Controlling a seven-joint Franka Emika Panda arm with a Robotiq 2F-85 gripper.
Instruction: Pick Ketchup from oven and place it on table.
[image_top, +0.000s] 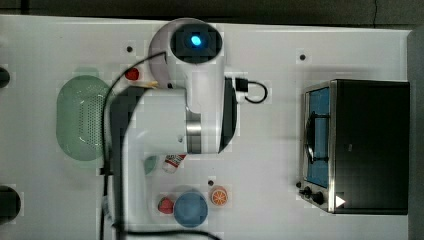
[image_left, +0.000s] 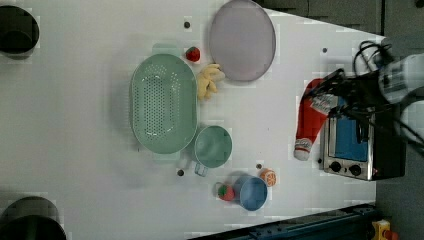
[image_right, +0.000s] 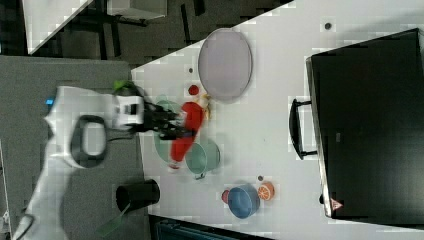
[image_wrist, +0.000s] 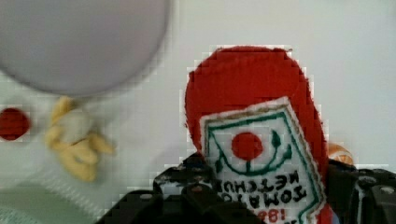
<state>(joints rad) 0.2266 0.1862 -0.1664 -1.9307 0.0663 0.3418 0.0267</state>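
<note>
I am carrying the soft red stitched-fabric Ketchup bottle (image_wrist: 254, 140), black gripper (image_left: 334, 95) jaws clamping its labelled middle, toward the silver-framed black oven (image_left: 364, 145), above the white table (image_left: 75, 140). It looks light, squashy; the mid-body grip suits.

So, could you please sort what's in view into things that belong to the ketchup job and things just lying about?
Job in hand:
- Ketchup, held in the gripper
- oven
- table

Lying about:
- green colander
- green cup
- lilac plate
- blue bowl
- two strawberries
- orange slice
- yellow plush toy
</note>
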